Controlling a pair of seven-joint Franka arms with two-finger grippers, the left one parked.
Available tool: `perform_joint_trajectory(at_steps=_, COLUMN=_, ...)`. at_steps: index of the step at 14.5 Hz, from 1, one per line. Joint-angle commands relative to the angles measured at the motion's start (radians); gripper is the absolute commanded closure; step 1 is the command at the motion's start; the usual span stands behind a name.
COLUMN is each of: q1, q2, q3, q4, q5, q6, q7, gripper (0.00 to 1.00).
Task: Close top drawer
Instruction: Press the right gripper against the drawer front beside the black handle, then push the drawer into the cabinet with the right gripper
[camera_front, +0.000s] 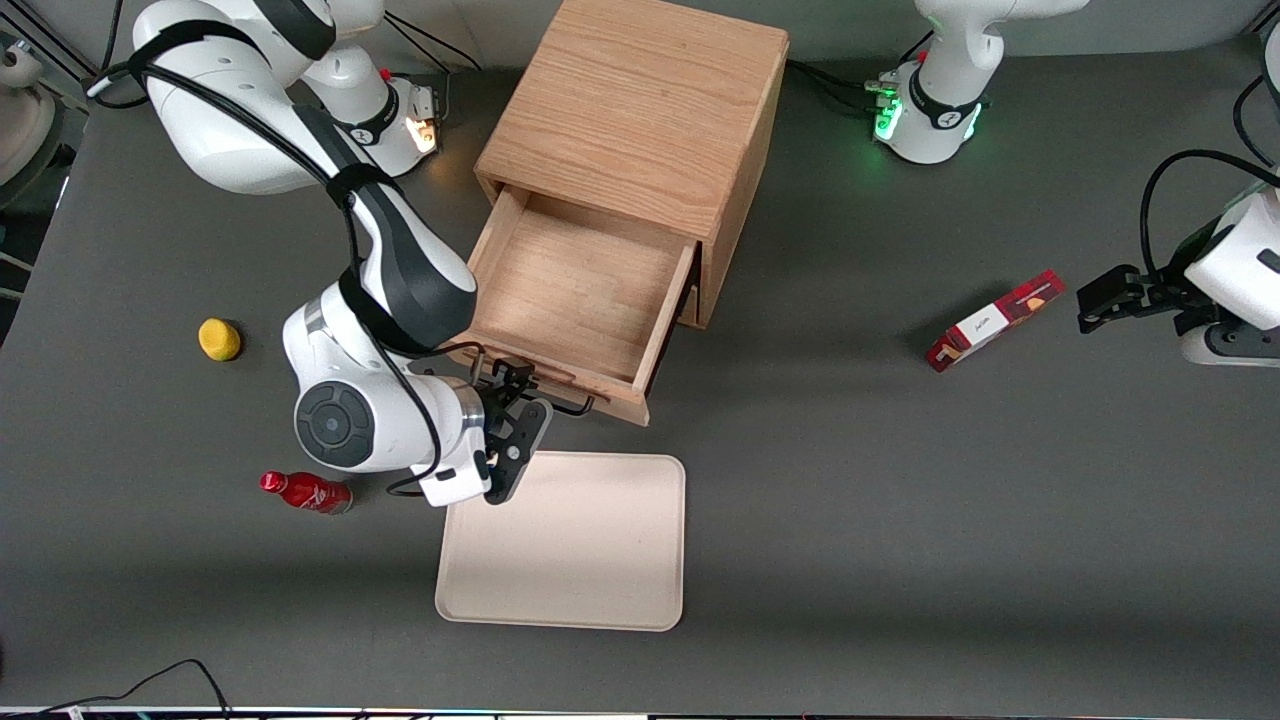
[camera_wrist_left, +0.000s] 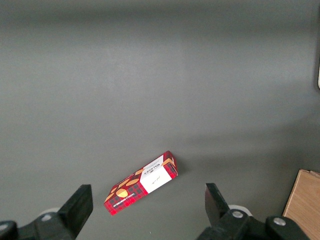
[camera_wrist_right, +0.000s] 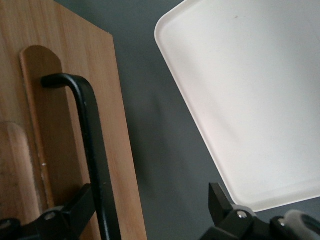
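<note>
Your gripper (camera_front: 520, 420) has its fingers (camera_wrist_right: 222, 202) spread around the top drawer (camera_front: 580, 290)'s handle (camera_wrist_right: 92, 150); an off-centre push could skew and jam it.

Your working arm: white shells, black joints.
Your right arm (camera_front: 380, 260) carries a strapped black cable down to its black gripper (camera_front: 515, 425), by a grey wrist disc.

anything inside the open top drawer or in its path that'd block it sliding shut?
Nothing visible. The light oak top drawer is open and empty. The right arm's tool sits at its black wire handle, fingers open.
</note>
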Motion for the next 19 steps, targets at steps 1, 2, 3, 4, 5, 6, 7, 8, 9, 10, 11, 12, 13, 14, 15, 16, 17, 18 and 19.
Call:
perform_joint_trajectory(at_steps=1, q1=-0.007, q2=-0.067, q3=0.028, q4=-0.091, q5=0.017, q6=-0.001, q7=0.048, gripper=0.0)
perform_joint_trajectory(at_steps=2, q1=-0.007, q2=-0.079, q3=0.037, q4=-0.111, q5=0.017, q6=0.004, q7=0.066, gripper=0.0)
perform_joint_trajectory(at_steps=3, q1=-0.007, q2=-0.088, q3=0.041, q4=-0.125, q5=0.017, q6=0.005, q7=0.077, gripper=0.0)
perform_joint_trajectory(at_steps=4, q1=-0.008, q2=-0.102, q3=0.051, q4=-0.145, q5=0.017, q6=0.005, q7=0.078, gripper=0.0)
perform_joint_trajectory(at_steps=5, q1=-0.01, q2=-0.119, q3=0.055, q4=-0.168, q5=0.019, q6=0.008, q7=0.08, gripper=0.0)
perform_joint_trajectory(at_steps=6, q1=-0.01, q2=-0.137, q3=0.058, q4=-0.192, q5=0.025, q6=0.011, q7=0.08, gripper=0.0)
perform_joint_trajectory(at_steps=7, q1=-0.01, q2=-0.154, q3=0.06, q4=-0.215, q5=0.043, q6=0.016, q7=0.08, gripper=0.0)
perform_joint_trajectory(at_steps=8, q1=-0.012, q2=-0.172, q3=0.06, q4=-0.243, q5=0.052, q6=0.03, q7=0.08, gripper=0.0)
perform_joint_trajectory(at_steps=9, q1=-0.016, q2=-0.191, q3=0.06, q4=-0.275, q5=0.054, q6=0.048, q7=0.08, gripper=0.0)
perform_joint_trajectory(at_steps=10, q1=-0.021, q2=-0.205, q3=0.061, q4=-0.306, q5=0.055, q6=0.071, q7=0.08, gripper=0.0)
perform_joint_trajectory(at_steps=11, q1=-0.022, q2=-0.217, q3=0.061, q4=-0.332, q5=0.059, q6=0.086, q7=0.08, gripper=0.0)
perform_joint_trajectory(at_steps=12, q1=-0.022, q2=-0.228, q3=0.061, q4=-0.353, q5=0.074, q6=0.092, q7=0.08, gripper=0.0)
perform_joint_trajectory(at_steps=13, q1=-0.022, q2=-0.243, q3=0.061, q4=-0.378, q5=0.083, q6=0.106, q7=0.08, gripper=0.0)
perform_joint_trajectory(at_steps=14, q1=-0.022, q2=-0.26, q3=0.061, q4=-0.404, q5=0.086, q6=0.123, q7=0.08, gripper=0.0)
perform_joint_trajectory(at_steps=15, q1=-0.022, q2=-0.275, q3=0.061, q4=-0.43, q5=0.101, q6=0.135, q7=0.08, gripper=0.0)
perform_joint_trajectory(at_steps=16, q1=-0.024, q2=-0.289, q3=0.061, q4=-0.453, q5=0.118, q6=0.148, q7=0.08, gripper=0.0)
perform_joint_trajectory(at_steps=17, q1=-0.024, q2=-0.301, q3=0.061, q4=-0.471, q5=0.12, q6=0.157, q7=0.08, gripper=0.0)
perform_joint_trajectory(at_steps=18, q1=-0.024, q2=-0.308, q3=0.061, q4=-0.478, q5=0.12, q6=0.157, q7=0.08, gripper=0.0)
perform_joint_trajectory(at_steps=19, q1=-0.024, q2=-0.312, q3=0.061, q4=-0.482, q5=0.121, q6=0.157, q7=0.081, gripper=0.0)
